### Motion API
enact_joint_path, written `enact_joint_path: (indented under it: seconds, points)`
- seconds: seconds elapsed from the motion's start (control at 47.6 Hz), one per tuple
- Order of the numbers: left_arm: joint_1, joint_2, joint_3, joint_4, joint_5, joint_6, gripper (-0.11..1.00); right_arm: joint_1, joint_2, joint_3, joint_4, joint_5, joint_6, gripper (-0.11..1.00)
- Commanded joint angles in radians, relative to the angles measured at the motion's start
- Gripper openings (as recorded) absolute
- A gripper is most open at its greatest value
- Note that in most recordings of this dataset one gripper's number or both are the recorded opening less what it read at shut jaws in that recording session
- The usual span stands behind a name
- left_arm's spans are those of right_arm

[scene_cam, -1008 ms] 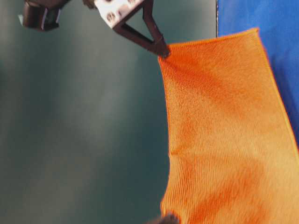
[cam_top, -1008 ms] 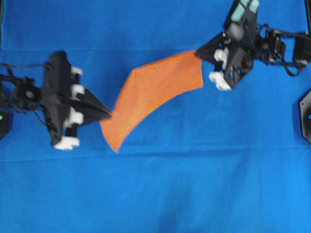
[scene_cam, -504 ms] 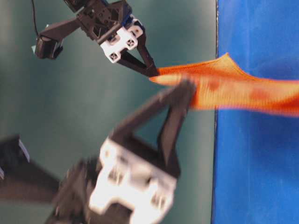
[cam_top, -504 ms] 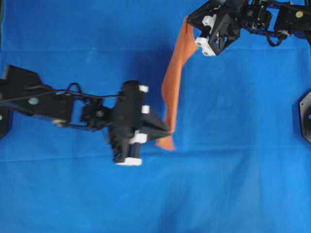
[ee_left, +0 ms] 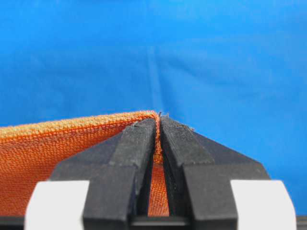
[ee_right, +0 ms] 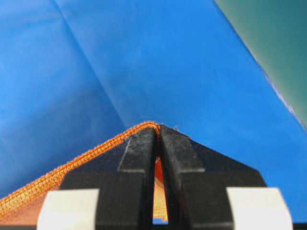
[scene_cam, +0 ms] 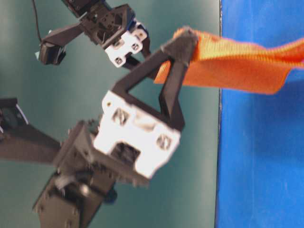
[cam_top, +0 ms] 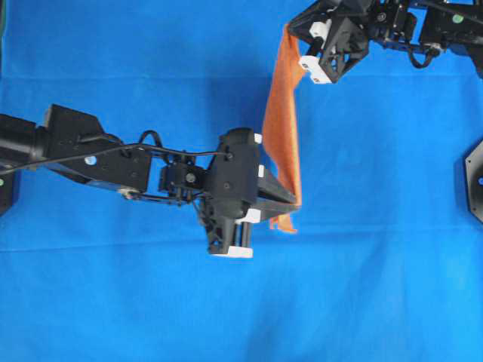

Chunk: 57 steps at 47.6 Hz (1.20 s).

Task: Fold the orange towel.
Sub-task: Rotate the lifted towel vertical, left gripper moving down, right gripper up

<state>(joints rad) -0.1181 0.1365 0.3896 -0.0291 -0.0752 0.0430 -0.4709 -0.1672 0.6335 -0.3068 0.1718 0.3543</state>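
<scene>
The orange towel [cam_top: 281, 124] hangs in the air as a narrow edge-on strip, stretched between both grippers above the blue cloth. My left gripper [cam_top: 295, 202] is shut on its near corner; the left wrist view shows the hem [ee_left: 72, 143] pinched between the jaws [ee_left: 158, 125]. My right gripper [cam_top: 290, 32] is shut on the far corner, with the hem [ee_right: 72, 165] running off left of the jaw tips [ee_right: 159, 130]. In the table-level view the towel [scene_cam: 237, 64] spans from the left gripper [scene_cam: 186, 37] to the right.
The large blue cloth [cam_top: 377, 249] covers the whole table. A black arm base [cam_top: 475, 177] sits at the right edge. The left arm [cam_top: 98, 154] reaches across to the middle. A green wall [scene_cam: 95, 71] stands behind.
The left gripper moved far to the right with its corner, toward the middle. The right gripper moved level toward the top edge of the overhead view and slightly left. The towel went from spread flat-on to a narrow edge-on strip.
</scene>
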Motion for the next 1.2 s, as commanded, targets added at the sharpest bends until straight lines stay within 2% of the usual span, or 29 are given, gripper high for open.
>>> enact_joint_path:
  seconds: [0.0, 0.126, 0.357, 0.504, 0.672, 0.882, 1.176]
  points:
    - [-0.029, 0.017, -0.080, 0.003, -0.020, 0.006, 0.04, -0.044, -0.048, 0.008, -0.006, 0.009, -0.002, 0.03]
    - [-0.029, 0.091, -0.183, 0.003, -0.014, 0.014, 0.04, -0.055, -0.104, 0.069, -0.006, 0.018, -0.002, 0.03]
    - [-0.029, 0.233, -0.376, 0.003, -0.014, 0.092, 0.04, -0.071, -0.213, 0.164, -0.006, 0.038, 0.000, 0.03]
    - [-0.029, 0.279, -0.417, 0.003, -0.012, 0.097, 0.04, -0.071, -0.204, 0.170, -0.006, 0.069, -0.002, 0.03]
    - [-0.029, 0.273, -0.360, 0.003, -0.026, 0.071, 0.04, -0.071, -0.115, 0.146, -0.006, 0.032, 0.000, 0.03]
    - [-0.048, 0.215, -0.204, -0.002, -0.074, 0.032, 0.04, -0.046, 0.044, 0.063, -0.006, -0.061, 0.000, 0.03]
    - [-0.067, 0.130, 0.009, -0.002, -0.083, -0.153, 0.04, 0.023, 0.218, -0.091, -0.006, -0.071, 0.003, 0.03]
